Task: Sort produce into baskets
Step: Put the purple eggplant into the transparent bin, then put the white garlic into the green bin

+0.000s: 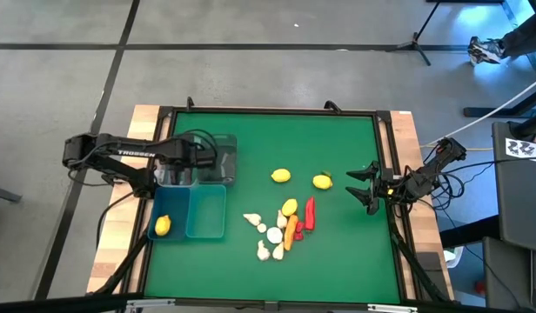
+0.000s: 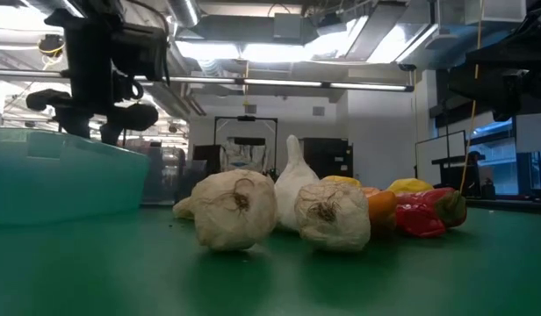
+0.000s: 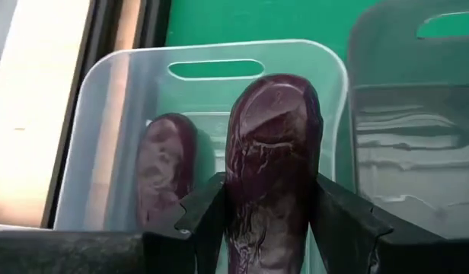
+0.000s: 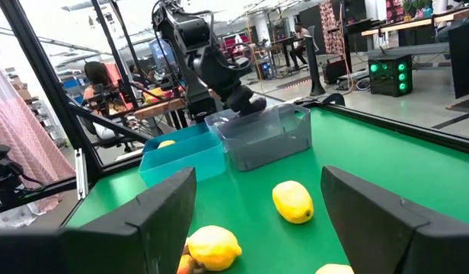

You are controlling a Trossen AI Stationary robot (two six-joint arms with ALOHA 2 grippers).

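Left wrist view is showing you the left gripper (image 3: 269,228) with its jaws clamping a dark eggplant (image 3: 271,164), hanging it over a clear bin (image 3: 105,137); a second eggplant (image 3: 164,171) is already lying inside that bin. Beyond, a grey bin (image 3: 406,152) is sitting just beside it. From above, you are seeing two teal bins (image 1: 205,213) nearer the desk (image 1: 338,261) front, one holding a lemon (image 1: 163,225). Mid-desk, garlic (image 1: 274,235), a carrot (image 1: 291,232), a red pepper (image 1: 310,213) and another lemon (image 1: 289,207) are lying clustered, with two more lemons (image 1: 281,176) farther back. At the far right, the right gripper (image 1: 365,187) is waiting with jaws wide, holding nothing.
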